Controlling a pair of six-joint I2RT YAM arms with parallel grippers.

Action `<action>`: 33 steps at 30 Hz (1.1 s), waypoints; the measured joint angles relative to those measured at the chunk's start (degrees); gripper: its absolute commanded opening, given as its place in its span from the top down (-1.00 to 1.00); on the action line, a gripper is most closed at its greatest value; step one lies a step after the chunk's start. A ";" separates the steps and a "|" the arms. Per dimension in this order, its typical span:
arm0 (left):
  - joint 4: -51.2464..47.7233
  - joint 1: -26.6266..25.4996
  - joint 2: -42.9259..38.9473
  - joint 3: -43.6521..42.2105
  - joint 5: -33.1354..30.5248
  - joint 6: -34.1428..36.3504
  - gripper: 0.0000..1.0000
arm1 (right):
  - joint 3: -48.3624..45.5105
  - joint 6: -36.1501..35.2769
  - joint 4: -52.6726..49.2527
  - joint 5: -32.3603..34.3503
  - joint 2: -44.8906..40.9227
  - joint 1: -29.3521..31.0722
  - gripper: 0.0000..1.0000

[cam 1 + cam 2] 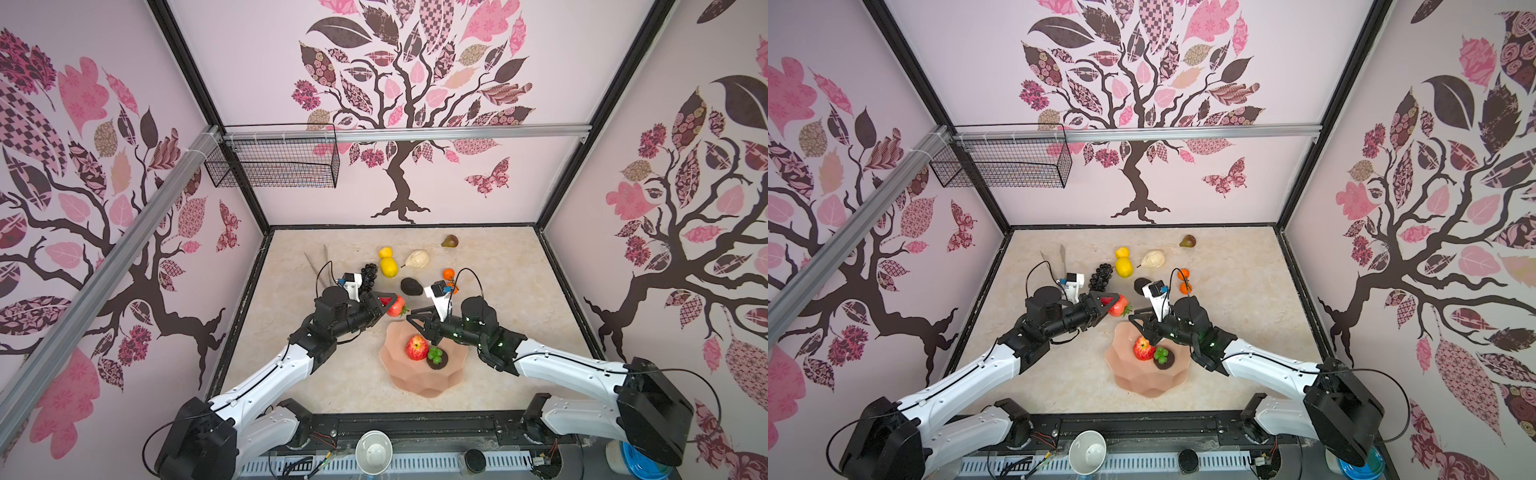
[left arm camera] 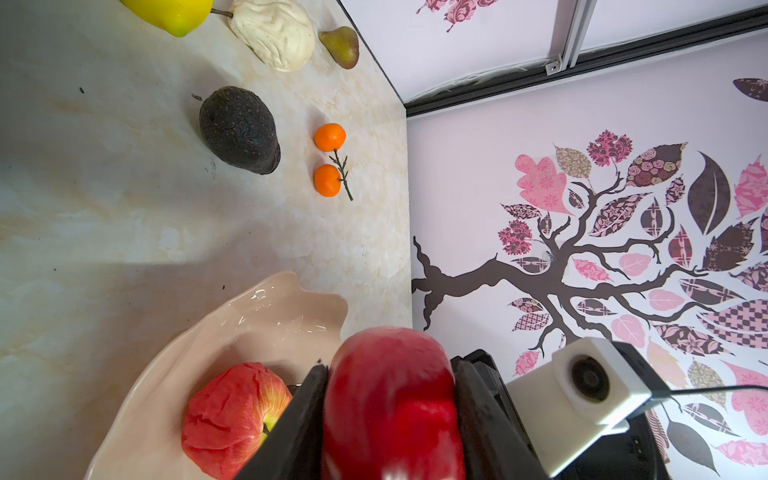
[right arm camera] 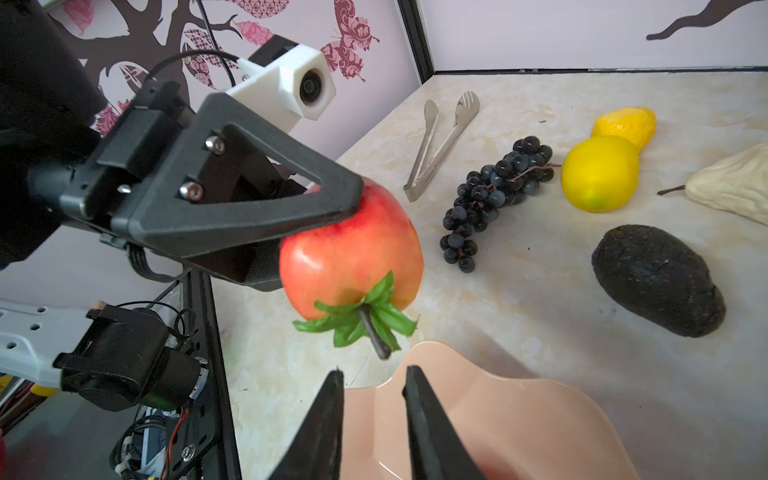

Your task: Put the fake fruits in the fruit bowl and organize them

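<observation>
The fruit bowl (image 1: 419, 384) lies nearest the robot's base. It holds a red apple (image 1: 416, 347) and a mangosteen (image 1: 437, 359), which touch each other. Much of the dish around them is bare, probably room for the pieces to come.

The right gripper (image 3: 374, 376) hovers over the bowl's far rim. Its jaws are parted by a narrow gap, with nothing between them and nothing touched.

Just beyond the bowl's far-left rim, the left gripper (image 2: 390, 365) is clamped on a red fruit with a green leafy stem (image 3: 351, 253). One finger presses each side of its body, the stem points toward the bowl, and the fruit appears clear of the table. That side grip likely leaves its underside free for setting down in the dish.

Farther from the bowl, loose on the table, wait the avocado (image 1: 411, 286), two oranges (image 1: 449, 273) and the black grape bunch (image 1: 369, 272). Beyond them are the lemon (image 1: 388, 267), a small yellow fruit (image 1: 385, 252) touching it, and the cream pear (image 1: 417, 258). A green-brown pear (image 1: 449, 240) is farthest. The tongs (image 3: 436, 141) lie beside the grapes.
</observation>
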 measured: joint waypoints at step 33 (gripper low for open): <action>0.20 -1.03 2.27 0.00 1.18 1.31 0.18 | 2.03 -2.56 -2.36 2.80 2.32 1.92 0.92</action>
